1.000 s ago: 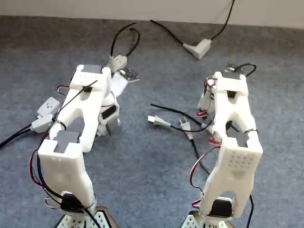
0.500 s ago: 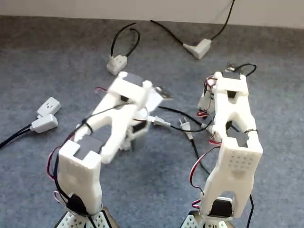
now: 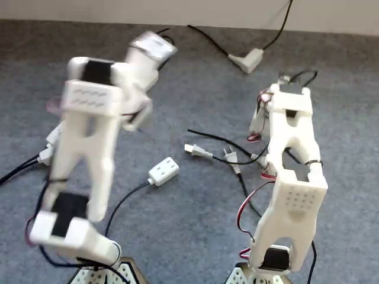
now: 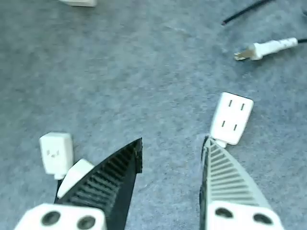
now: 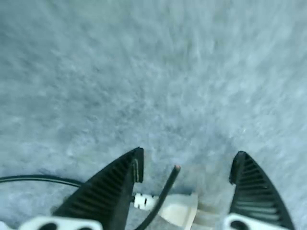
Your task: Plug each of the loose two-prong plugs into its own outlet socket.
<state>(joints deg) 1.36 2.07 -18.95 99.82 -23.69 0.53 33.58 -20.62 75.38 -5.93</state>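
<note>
Swung up, the left gripper (image 4: 172,143) hangs wide above the outlet socket (image 4: 231,118) at the carpet (image 3: 195,231) centre; we have yet to grasp the nearby white plug (image 4: 266,48) by its body, prongs square to slots.

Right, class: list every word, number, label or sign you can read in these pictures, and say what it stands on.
There is no readable text.
The white outlet block shows only its slots.
The white plug is bare.
The small socket cube has faint marks, too blurred to read.
</note>
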